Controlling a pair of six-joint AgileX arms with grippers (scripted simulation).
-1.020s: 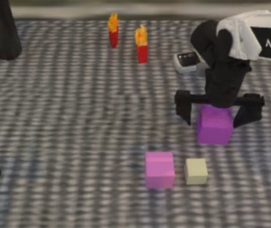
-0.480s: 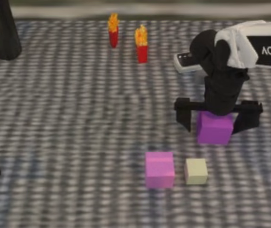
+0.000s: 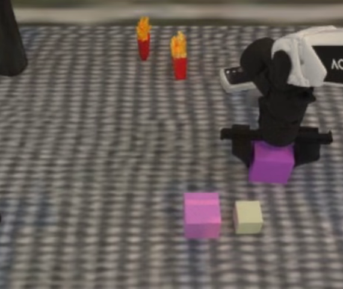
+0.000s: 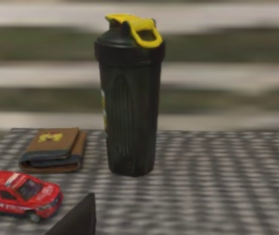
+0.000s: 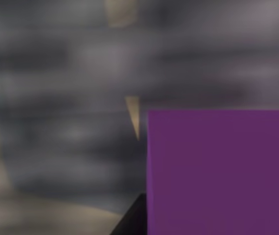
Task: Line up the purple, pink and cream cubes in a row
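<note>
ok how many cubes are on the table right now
3. The purple cube sits between the right gripper fingers on the right side; the pink cube and cream cube sit side by side, apart, nearer the front edge.

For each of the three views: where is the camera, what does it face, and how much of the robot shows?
Top: above the table, looking down; right gripper shut on the purple cube, left arm parked at the left edge.
Left wrist: faces a black shaker bottle; only a dark sliver of robot.
Right wrist: close on the purple cube, shared with top.
</note>
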